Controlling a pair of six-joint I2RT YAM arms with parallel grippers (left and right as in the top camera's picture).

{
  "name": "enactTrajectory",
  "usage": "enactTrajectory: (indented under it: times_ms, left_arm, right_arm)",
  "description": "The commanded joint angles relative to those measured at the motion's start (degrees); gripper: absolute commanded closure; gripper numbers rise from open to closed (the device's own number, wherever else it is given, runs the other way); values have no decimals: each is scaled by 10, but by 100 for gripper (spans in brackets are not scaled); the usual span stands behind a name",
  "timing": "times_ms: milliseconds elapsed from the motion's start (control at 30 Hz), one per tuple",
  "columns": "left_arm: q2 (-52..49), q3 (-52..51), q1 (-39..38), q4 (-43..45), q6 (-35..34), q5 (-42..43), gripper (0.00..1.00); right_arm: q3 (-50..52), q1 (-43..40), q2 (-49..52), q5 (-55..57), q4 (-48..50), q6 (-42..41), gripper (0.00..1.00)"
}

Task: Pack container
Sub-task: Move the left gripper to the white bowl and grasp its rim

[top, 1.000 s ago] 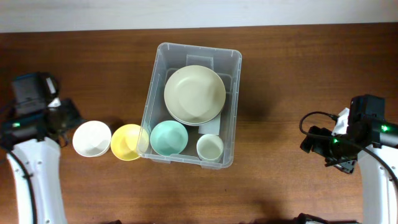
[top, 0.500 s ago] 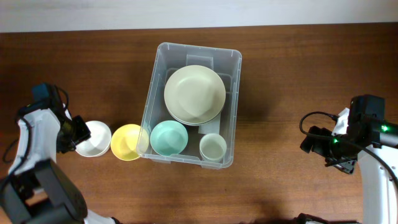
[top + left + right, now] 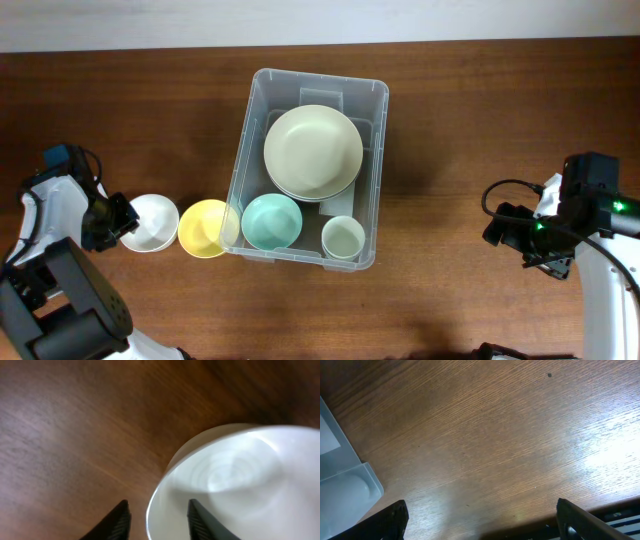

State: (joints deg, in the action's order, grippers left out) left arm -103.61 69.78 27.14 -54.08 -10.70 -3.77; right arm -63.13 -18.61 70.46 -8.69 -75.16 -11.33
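Note:
The clear plastic container [image 3: 320, 80] stands mid-table and holds a large cream plate [image 3: 313, 150], a teal bowl [image 3: 271, 221] and a small pale green cup [image 3: 343, 237]. A yellow bowl [image 3: 207, 228] touches its left wall on the outside, and a white bowl [image 3: 152, 222] sits left of that. My left gripper [image 3: 115, 222] is at the white bowl's left rim. In the left wrist view its open fingers [image 3: 160, 520] straddle the rim of the white bowl [image 3: 240, 475], one inside and one outside. My right gripper [image 3: 515, 232] is open and empty, far right of the container.
The table is dark brown wood [image 3: 470, 120]. A corner of the container [image 3: 345, 485] shows at the left of the right wrist view, with bare wood [image 3: 495, 445] under the right gripper [image 3: 482, 520].
My left arm has come almost straight down at the white bowl, its fingers now straddling the bowl's left rim. The right arm has not moved.

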Motion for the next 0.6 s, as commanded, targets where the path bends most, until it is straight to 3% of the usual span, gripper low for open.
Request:
enactTrajectory:
  times_ms: [0,267,333,367,400,567]
  left_arm:
    - [-5,-14,2,16,-4,13,65]
    - [-5,-54,1,51,-4,23,66]
    - [-5,-54,1,55,-4,35,82]
    - [-5,-53,1,56,-4,36,95]
    - [-5,-53,1,57,-4,36,99]
    - [-2,-39,1,52,-4,44,99]
  right_arm:
    - [3,3,2,3,0,6,10]
    - [3,3,2,3,0,6,9]
    - [3,3,2,3,0,6,9]
    - [3,3,2,3,0,6,9]
    - [3,3,2,3,0,6,10]
    - [3,3,2,3,-1,6,9]
